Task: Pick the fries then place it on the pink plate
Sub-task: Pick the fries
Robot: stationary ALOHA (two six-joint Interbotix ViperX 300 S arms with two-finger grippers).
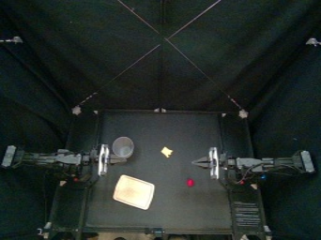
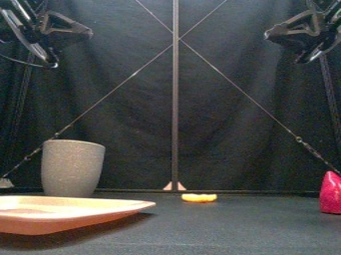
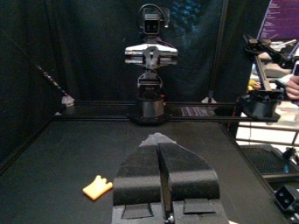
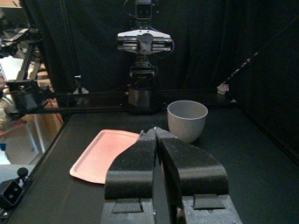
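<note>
A flat pink tray (image 1: pixel 134 191) lay on the black worktop (image 1: pixel 189 211) near the front, left of the middle. Only its own pale pink face showed in the top view and in the right wrist view (image 4: pixel 105 153). A tall grey speckled cup (image 1: pixel 123 146) stood upright behind the tray, farther back and well apart from it. Its mouth showed grey from above, and it looked empty. The small yellow toy fries (image 1: pixel 167 150) lay on the worktop about the middle, to the right of the cup and beyond the tray, touching neither. In the front view they (image 2: pixel 198 197) were a low yellow shape far back. A small red toy (image 1: pixel 191 184) sat to the right of the tray, nearer the front than the fries.

The left hand (image 3: pixel 158 140) hung above the left side of the worktop with its jaws pressed together and nothing between them. The fries (image 3: pixel 97 185) lay below and off to one side of it. The right hand (image 4: pixel 158 133) hung above the right side, jaws likewise closed on nothing and clear of every object.
</note>
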